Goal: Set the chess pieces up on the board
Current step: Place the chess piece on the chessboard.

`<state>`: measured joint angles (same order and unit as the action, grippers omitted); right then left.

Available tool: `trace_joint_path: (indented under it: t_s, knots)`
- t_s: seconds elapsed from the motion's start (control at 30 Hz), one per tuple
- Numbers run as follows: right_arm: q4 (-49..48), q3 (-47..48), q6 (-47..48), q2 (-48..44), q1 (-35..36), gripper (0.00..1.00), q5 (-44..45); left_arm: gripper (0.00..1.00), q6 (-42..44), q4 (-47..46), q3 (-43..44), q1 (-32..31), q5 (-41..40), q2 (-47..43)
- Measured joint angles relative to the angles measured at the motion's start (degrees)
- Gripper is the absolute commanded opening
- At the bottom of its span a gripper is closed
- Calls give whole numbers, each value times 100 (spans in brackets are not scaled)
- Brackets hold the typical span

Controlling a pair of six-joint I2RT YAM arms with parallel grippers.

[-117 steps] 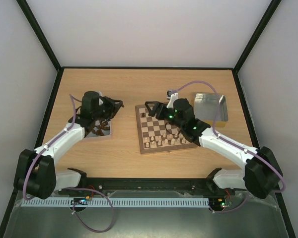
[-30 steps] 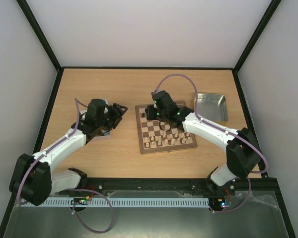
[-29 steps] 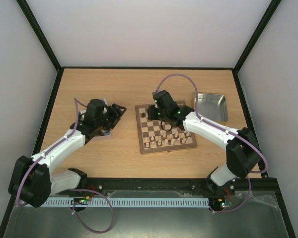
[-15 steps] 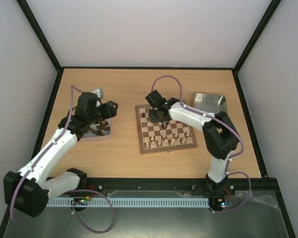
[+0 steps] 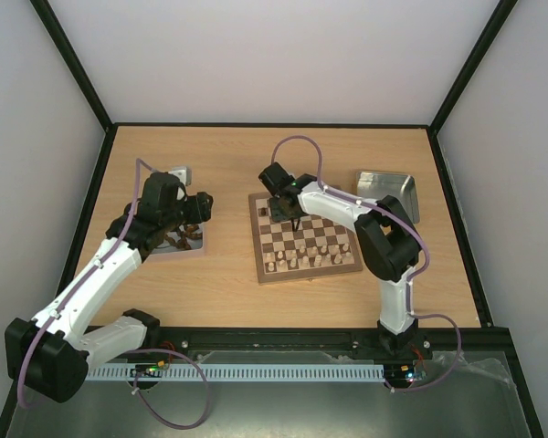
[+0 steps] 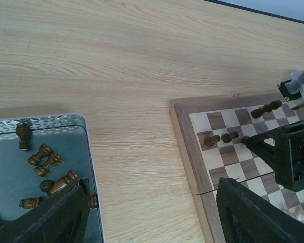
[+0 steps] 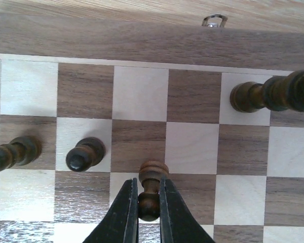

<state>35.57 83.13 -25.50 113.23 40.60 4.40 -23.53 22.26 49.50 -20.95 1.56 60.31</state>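
**Top view.** The right arm [image 5: 333,201] bends across the board [image 5: 310,273], and the right jaws hang over its far left squares. Their state is too small to read from here. Pale pieces [image 5: 297,262] line the near rows. The left arm [image 5: 110,260] reaches over the left tray [image 5: 181,172] on the counter [image 5: 228,155], where dark chess pieces [image 5: 184,239] lie. A second tray [image 5: 388,196] sits just off the board's far right corner.

**Left wrist view.** The left jaws are spread wide at the bottom edge, with only bare counter and the edges of the tray and board between them. No piece lies in the gap. The dark chess pieces lie on their sides in the tray, to the left of the jaws. On the board to the right stand two pawns [image 6: 220,138] side by side and a taller piece [image 6: 266,108] near the border.

**Right wrist view.** The right jaws are pinching a dark pawn [image 7: 151,187] from both sides, low in the frame. Its far end lies over the edge of a dark square in the second row from the border. Whether it touches the board I cannot tell. The two pawns stand to its left in that row, and the taller piece stands at upper right. A small metal clasp [image 7: 214,20] sits on the board's outer edge.
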Motion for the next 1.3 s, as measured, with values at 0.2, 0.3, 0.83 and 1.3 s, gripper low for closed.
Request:
trace_joint_path:
  t_s: [0.2,0.3,0.83,1.3]
  knots:
    - [17,85,0,61,-4,2,24,71,22,2,-2,2,-61,0]
    - [13,87,2,68,-9,5,26,71,22,2,-2,2,-66,7]
    - [-9,160,4,133,-74,13,17,71,17,2,-7,0,-76,42]
    - [-9,221,46,208,-114,5,-52,71,15,4,-7,0,-74,66]
